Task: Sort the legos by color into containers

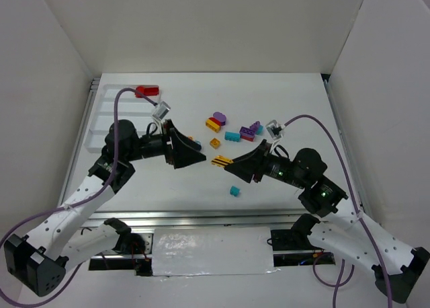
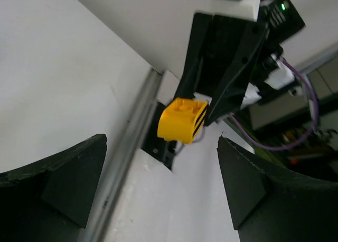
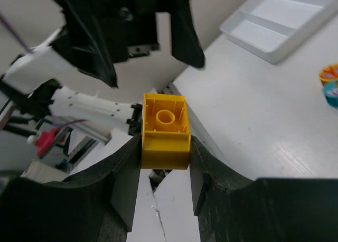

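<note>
My right gripper (image 1: 227,163) is shut on a yellow lego with black stripes (image 1: 220,162), held above the table; the right wrist view shows its hollow underside (image 3: 165,131) clamped between both fingers (image 3: 127,184). My left gripper (image 1: 198,152) is open and empty, facing the right gripper a short gap away. In the left wrist view the yellow lego (image 2: 182,120) hangs ahead of the left gripper (image 2: 162,142), beyond its fingertips. The white tray of containers (image 1: 99,103) lies at the far left, partly hidden by the left arm; it also shows in the right wrist view (image 3: 280,22).
A red lego (image 1: 148,91) lies at the tray's far end. Loose legos lie mid-table: yellow-red (image 1: 213,124), purple (image 1: 220,117), teal (image 1: 232,136), purple (image 1: 248,131), orange (image 1: 215,143). A lone teal lego (image 1: 234,191) lies nearer the front. White walls surround the table.
</note>
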You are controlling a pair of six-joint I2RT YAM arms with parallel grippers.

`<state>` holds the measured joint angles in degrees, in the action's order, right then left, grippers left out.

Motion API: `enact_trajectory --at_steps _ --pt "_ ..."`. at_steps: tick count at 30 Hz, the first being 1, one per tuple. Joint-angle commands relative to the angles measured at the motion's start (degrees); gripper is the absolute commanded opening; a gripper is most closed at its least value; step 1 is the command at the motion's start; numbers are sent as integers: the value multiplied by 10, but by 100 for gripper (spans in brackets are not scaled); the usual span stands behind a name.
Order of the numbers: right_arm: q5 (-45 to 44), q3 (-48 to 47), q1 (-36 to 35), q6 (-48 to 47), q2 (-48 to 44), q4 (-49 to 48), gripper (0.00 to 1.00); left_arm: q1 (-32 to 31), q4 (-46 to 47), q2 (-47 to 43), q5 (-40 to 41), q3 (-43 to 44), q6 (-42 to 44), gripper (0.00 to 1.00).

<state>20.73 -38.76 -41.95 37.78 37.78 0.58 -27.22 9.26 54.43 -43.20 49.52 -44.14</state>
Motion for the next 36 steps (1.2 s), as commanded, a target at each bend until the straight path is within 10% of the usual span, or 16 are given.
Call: enact_trajectory --at_steps 1,12,17,23,25,28,29,30,31,36 --pt "100 12 2 -15 -20 -81 0 -43 71 -22 -79 -17 -32 98" --pt "130 15 1 -16 4 -122 0 -108 84 -13 -51 -17 -41 83" --pt "118 18 1 -23 -1 -121 0 -118 89 -3 -57 -14 -43 46" --pt "123 18 0 -21 6 -130 0 -136 85 23 -56 -9 -39 47" --pt "121 18 0 -24 8 -126 0 -143 91 30 -57 -10 -38 17" --pt "109 20 0 -38 6 -114 2 -146 54 31 -34 0 -26 0" --pt "104 25 -1 -41 4 -110 13 -146 24 31 14 7 -6 0" --pt "68 26 1 -41 0 -103 78 -145 -40 29 50 22 1 0" --pt "43 29 1 -39 -2 -81 99 -144 -78 28 94 32 20 0" --pt "-203 4 12 -8 1 86 100 -107 -284 66 427 105 13 0"
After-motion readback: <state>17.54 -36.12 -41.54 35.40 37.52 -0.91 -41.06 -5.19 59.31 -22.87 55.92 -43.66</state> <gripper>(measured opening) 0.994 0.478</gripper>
